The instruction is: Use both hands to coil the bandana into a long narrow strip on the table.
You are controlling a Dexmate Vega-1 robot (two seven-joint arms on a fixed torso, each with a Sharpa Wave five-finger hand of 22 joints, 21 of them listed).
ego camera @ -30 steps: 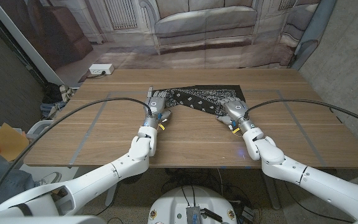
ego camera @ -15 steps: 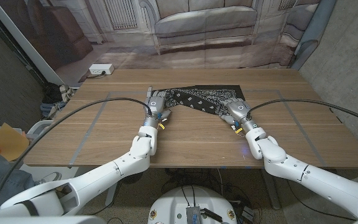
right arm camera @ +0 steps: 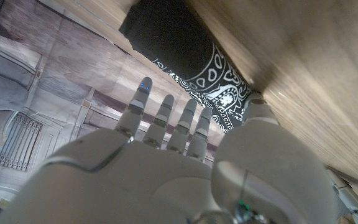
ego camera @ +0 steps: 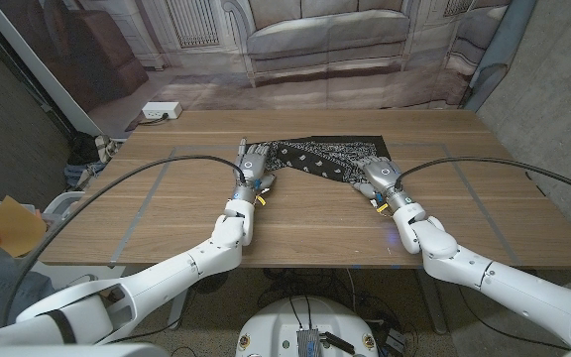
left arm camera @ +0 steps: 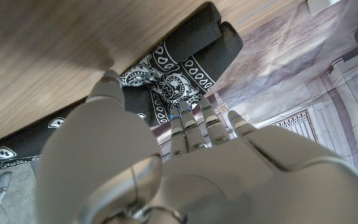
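The black bandana (ego camera: 317, 156) with white paisley print lies partly rolled across the far middle of the wooden table (ego camera: 305, 223). My left hand (ego camera: 254, 165) lies on its left end with fingers stretched out over the cloth. My right hand (ego camera: 378, 178) lies on the right end the same way. In the left wrist view the bandana (left arm camera: 169, 65) shows as a thick rolled fold, and the thumb of my left hand (left arm camera: 166, 180) touches its edge. In the right wrist view the fingers of my right hand (right arm camera: 166, 174) reach straight over the bandana (right arm camera: 213, 74), gripping nothing.
Grey tape lines (ego camera: 137, 213) mark a rectangle on the table. Black cables (ego camera: 167, 164) run along both forearms. A white power strip (ego camera: 162, 111) lies on the table's far left corner. Bare wood lies on both sides of the hands.
Both hands have slid a little to the right over the bandana's ends. The near edge of the cloth has stayed almost in place.
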